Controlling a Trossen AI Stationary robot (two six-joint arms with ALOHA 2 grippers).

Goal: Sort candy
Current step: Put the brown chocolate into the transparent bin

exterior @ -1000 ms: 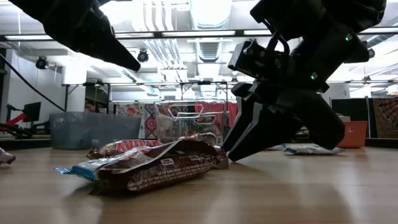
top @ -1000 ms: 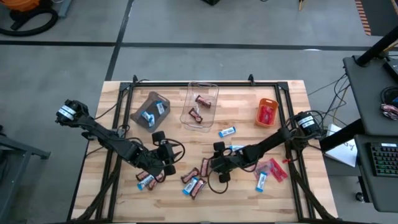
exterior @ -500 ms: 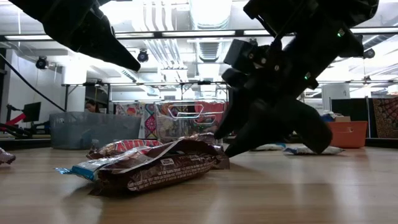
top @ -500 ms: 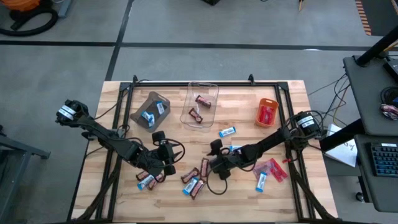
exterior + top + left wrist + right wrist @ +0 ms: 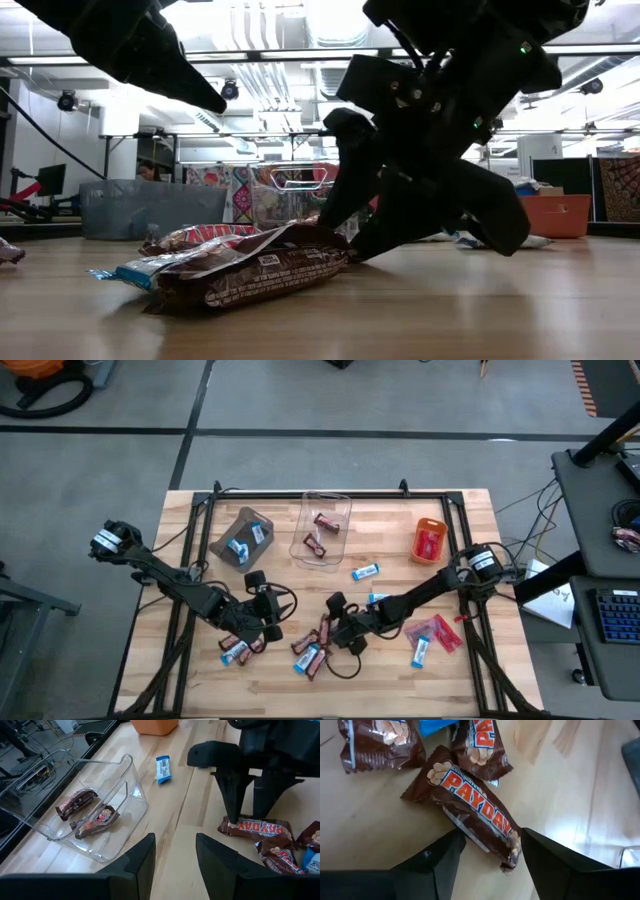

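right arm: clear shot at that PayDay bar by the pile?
Probably yes. The right gripper is open, fingers straddling the end of the brown PayDay bar; nothing lies between them, though neighbouring bars crowd its far end.

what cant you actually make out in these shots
- Orange bin, high view: red wrappers inside too small to count.
- Candy pile under the right gripper, high view: the arm covers part of it, so no full count.
- Brown PayDay bar, right wrist view: open fingers straddle it, contact unclear.
- Grey bin, low view: its wall hides the contents.
- Left gripper, open: what lies beneath is hidden.
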